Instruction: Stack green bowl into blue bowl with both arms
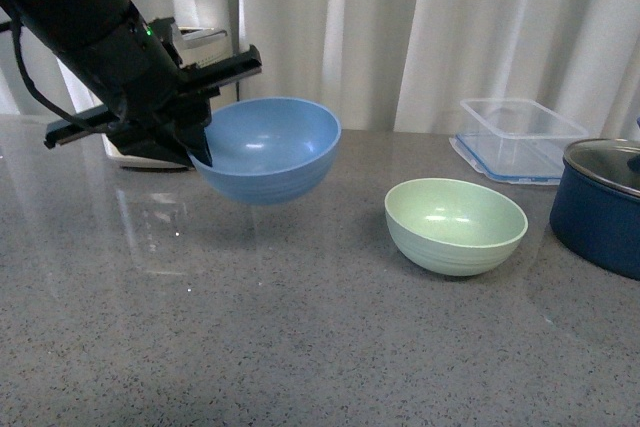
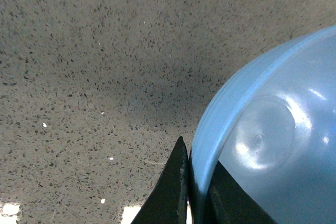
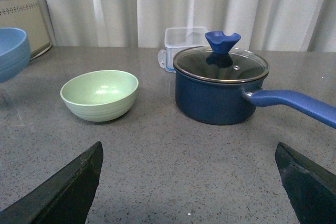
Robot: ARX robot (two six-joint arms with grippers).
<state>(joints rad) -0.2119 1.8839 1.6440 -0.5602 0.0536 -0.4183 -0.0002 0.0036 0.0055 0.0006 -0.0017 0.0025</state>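
Green bowl (image 1: 456, 226), matte, round and faintly ridged near its base, is sitting upright on the speckled grey worktop (image 1: 300, 347), well ahead of the right jaws, which are gaping wide with nothing between them. Blue bowl (image 1: 268, 150), the same shape, is hanging clear of the worktop, its rim pinched between the left jaws, one black tip inside, one outside. A navy glass-lidded pot (image 3: 218, 90) is standing nearby.
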